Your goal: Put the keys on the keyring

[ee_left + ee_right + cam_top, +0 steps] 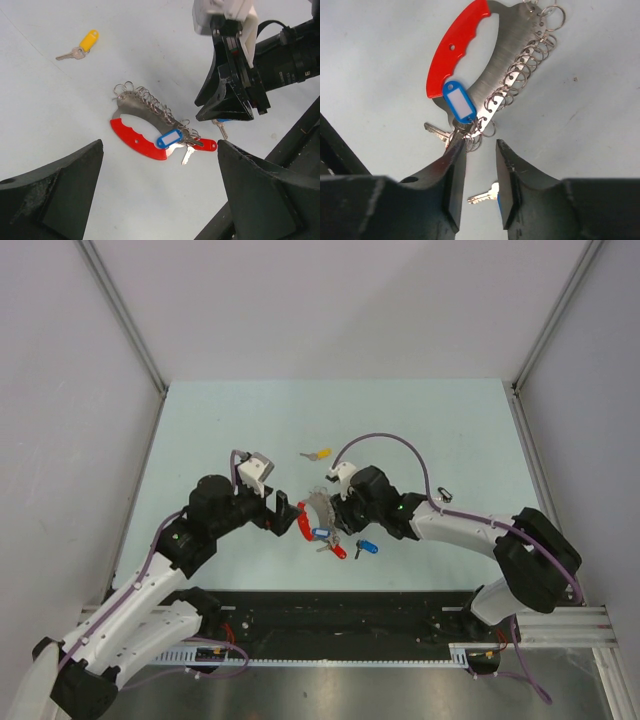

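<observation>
The keyring [509,52] is a curved steel plate with a red handle [134,140] and several small silver rings along its edge. It lies flat between the two arms [312,510]. At its end sits a key with a blue tag [460,102], and a red-capped key [205,145] lies beside it. A yellow-capped key [85,43] lies apart, farther back. A loose blue-capped key [366,548] rests under my right gripper [480,145]. That gripper's jaws stand a narrow gap apart with nothing between them, and the left fingertip [456,150] is above the key cluster. My left gripper [160,150] hovers wide open near the red handle.
A black-capped key lies to the right, beside the right arm's forearm. The black base rail [340,615] runs along the near table edge. Grey walls enclose the table on three sides.
</observation>
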Robot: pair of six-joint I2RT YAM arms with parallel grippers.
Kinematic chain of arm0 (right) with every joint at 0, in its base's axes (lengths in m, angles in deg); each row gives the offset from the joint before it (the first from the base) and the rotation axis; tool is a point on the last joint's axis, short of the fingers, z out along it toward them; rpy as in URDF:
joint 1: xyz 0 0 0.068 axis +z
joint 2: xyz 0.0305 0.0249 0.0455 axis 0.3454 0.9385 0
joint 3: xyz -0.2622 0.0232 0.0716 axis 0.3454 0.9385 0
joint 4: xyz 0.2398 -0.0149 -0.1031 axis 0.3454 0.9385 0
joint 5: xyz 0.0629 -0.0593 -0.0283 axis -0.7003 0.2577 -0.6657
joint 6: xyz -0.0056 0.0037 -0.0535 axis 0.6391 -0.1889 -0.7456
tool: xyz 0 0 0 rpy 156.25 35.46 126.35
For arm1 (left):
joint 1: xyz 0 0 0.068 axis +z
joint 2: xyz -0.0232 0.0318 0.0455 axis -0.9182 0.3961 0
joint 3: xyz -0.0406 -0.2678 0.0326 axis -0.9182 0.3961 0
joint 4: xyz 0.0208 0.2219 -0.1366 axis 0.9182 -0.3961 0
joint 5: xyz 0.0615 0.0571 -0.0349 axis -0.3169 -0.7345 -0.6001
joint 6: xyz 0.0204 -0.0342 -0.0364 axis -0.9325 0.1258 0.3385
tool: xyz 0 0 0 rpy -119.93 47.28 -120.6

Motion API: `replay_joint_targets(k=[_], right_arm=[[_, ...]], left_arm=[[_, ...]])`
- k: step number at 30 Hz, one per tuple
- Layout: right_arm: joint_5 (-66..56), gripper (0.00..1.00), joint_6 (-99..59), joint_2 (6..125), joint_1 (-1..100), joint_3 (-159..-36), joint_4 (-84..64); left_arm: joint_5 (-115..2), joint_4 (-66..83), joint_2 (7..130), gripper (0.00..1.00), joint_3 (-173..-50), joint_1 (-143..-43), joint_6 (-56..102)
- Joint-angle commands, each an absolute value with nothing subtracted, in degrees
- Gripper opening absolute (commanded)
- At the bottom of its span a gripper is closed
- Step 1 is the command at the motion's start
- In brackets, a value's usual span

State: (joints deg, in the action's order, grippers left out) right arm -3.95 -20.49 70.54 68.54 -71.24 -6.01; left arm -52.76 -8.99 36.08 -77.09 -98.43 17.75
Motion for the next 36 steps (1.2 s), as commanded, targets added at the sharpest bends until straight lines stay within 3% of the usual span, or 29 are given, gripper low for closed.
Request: replay_joint_targets(k=[1,18,26,36], right_arm=[[-4.9,0.33,-30.0,72.5,70.3,-73.3,-5.6],[-3.6,0.27,-31.5,78.4,72.6,-73.6,-8.7],[1.1,0.17,-31.5,78.3,72.5,-73.6,-9.7],[-1.2,0.16,-31.9,79.3,72.3,-73.6,-11.5]], left_arm=[[-52.1,-8.0,35.4,1.0,-78.2,-97.6,17.6],[-52.1,-7.9,35.6,1.0,-77.9,-97.2,17.7],[-52.0,-7.7,35.6,1.0,-77.8,-97.3,17.9],[-51.7,-7.7,35.7,1.0,-77.6,-97.1,17.8]])
